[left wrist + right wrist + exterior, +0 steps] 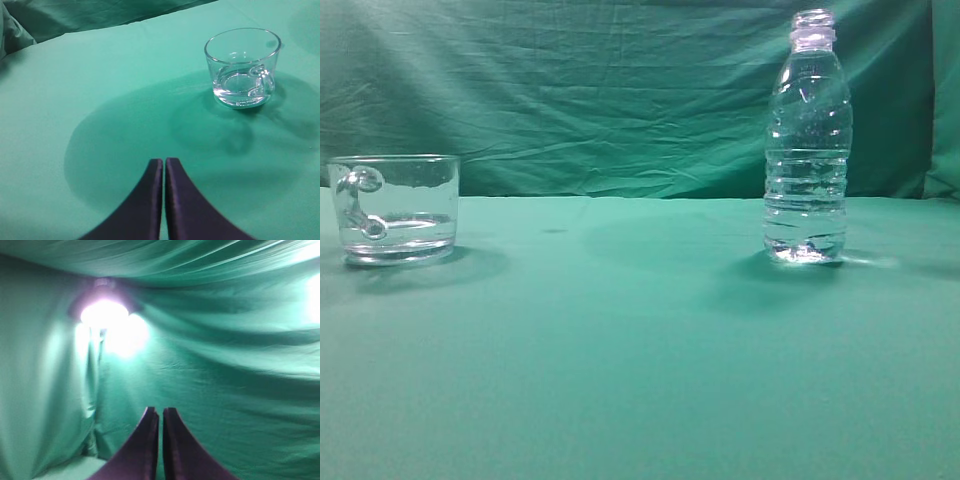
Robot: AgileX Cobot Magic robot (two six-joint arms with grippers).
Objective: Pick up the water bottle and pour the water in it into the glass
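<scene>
My two hands (pixel 164 161) (pixel 160 410) are closed and empty; the tall clear plastic water bottle (pixel 807 150) stands far right, the clear handled glass (pixel 395 208) left.

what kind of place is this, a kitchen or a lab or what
Probably a staged robot test bench, not a kitchen: green cloth covers the table and hangs as a backdrop, and only the water bottle and the glass stand on it.
</scene>
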